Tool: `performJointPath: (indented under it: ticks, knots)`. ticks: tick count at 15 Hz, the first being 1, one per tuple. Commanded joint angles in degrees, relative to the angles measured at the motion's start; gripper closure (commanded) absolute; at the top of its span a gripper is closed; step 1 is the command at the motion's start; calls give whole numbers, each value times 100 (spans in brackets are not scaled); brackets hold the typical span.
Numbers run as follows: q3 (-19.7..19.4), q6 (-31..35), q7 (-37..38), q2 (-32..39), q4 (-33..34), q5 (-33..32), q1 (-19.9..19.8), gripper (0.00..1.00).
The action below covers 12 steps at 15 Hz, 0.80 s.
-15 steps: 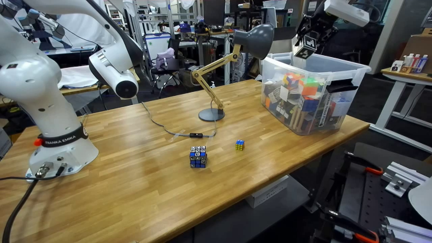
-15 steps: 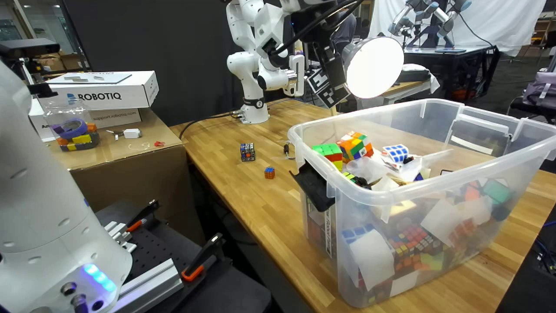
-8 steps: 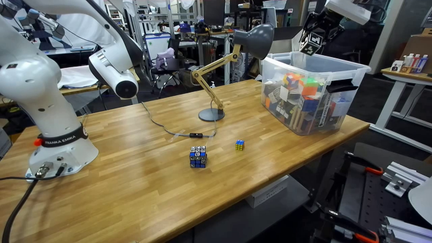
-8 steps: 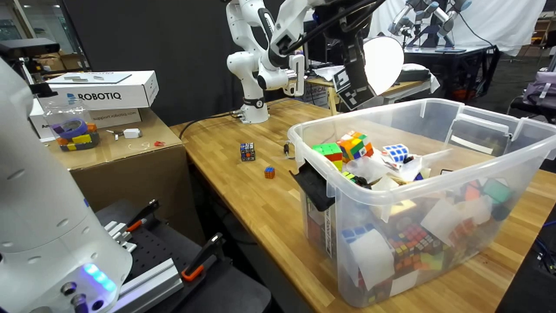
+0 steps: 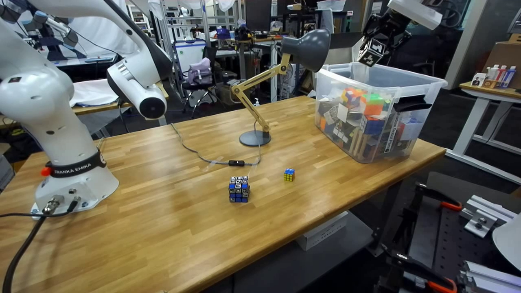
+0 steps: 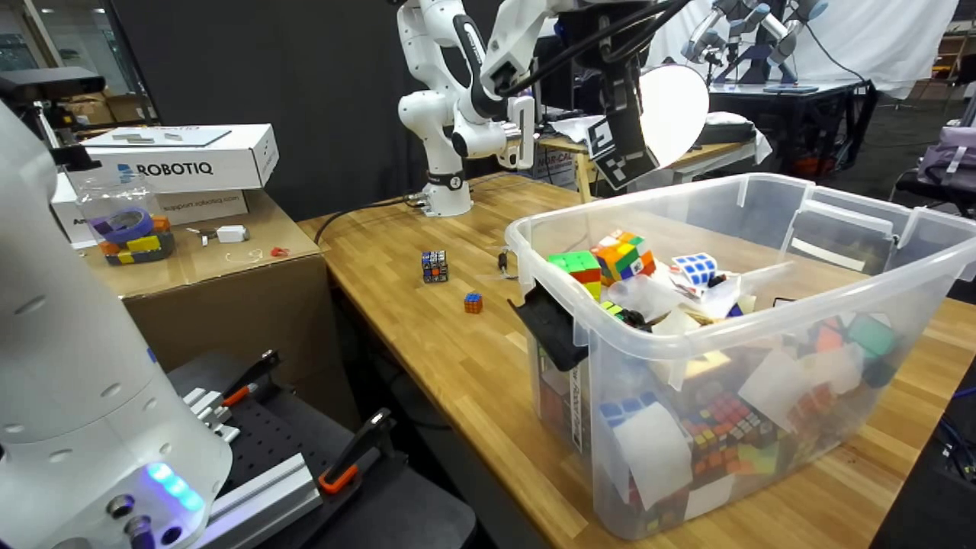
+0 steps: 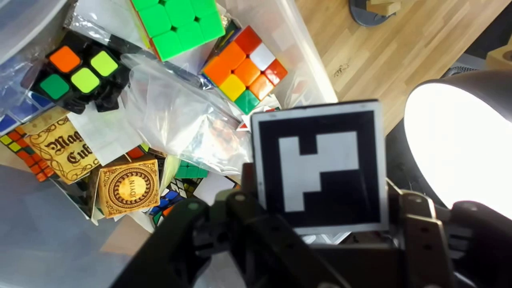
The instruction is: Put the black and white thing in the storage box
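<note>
From the left in an exterior view, a Rubik's cube and a mini Rubik's cube sit on the table; the Robotiq gripper, parted only by its load, clasps a tilted black-and-white fiducial cube above the rim of the clear storage box.

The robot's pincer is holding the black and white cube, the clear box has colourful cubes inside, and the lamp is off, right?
Not quite: the lamp is on. The wrist view shows it glowing bright white. The pincer is holding the black and white cube, and the clear box has colourful cubes inside.
</note>
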Motion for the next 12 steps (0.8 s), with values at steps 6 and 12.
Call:
performJointPath:
  ticks: [6, 12]
  knots:
    - [10, -44, 22, 111, 135, 25, -54, 61]
    - [-420, -580, 177, 1184, 1469, 132, -365, 61]
